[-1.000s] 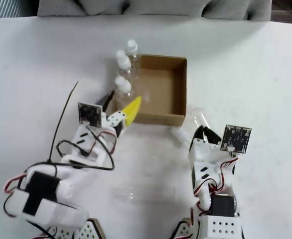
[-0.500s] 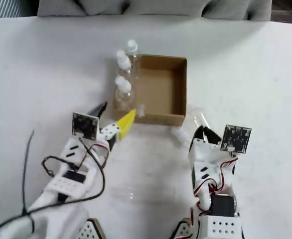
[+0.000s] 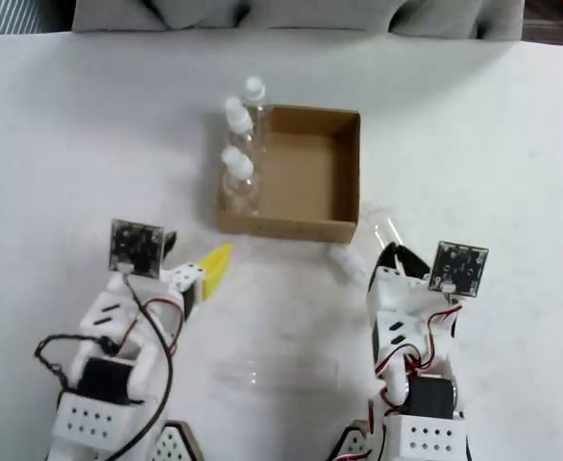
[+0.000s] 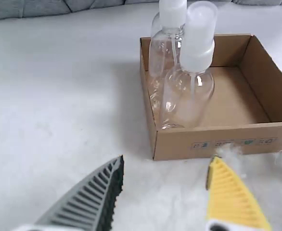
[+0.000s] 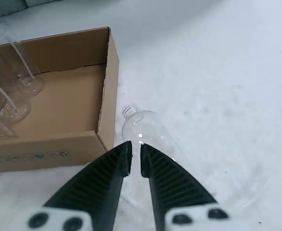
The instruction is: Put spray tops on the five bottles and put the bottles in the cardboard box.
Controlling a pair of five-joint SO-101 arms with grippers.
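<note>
The cardboard box (image 3: pixel 344 173) sits mid-table, and three clear bottles with white spray tops (image 3: pixel 236 165) stand upright inside along its left wall; the left wrist view shows them too (image 4: pixel 186 82). My left gripper (image 3: pixel 197 248) hangs open and holds nothing, a little in front of the box's front left corner (image 4: pixel 166 163). A clear bottle without a top (image 3: pixel 384 229) lies on the table by the box's front right corner. My right gripper (image 3: pixel 394 252) is shut just short of that bottle (image 5: pixel 148 129), tips (image 5: pixel 135 147) pointing at it.
A small white piece (image 3: pixel 344 259), blurred, lies in front of the box near its right corner. Something faint and clear (image 3: pixel 248 373) lies on the table between the two arm bases. White tabletop surrounds the box on all sides.
My left arm has drawn back from the box's front left corner toward the near left, gripper open. The right arm and the lying bottle have not moved.
</note>
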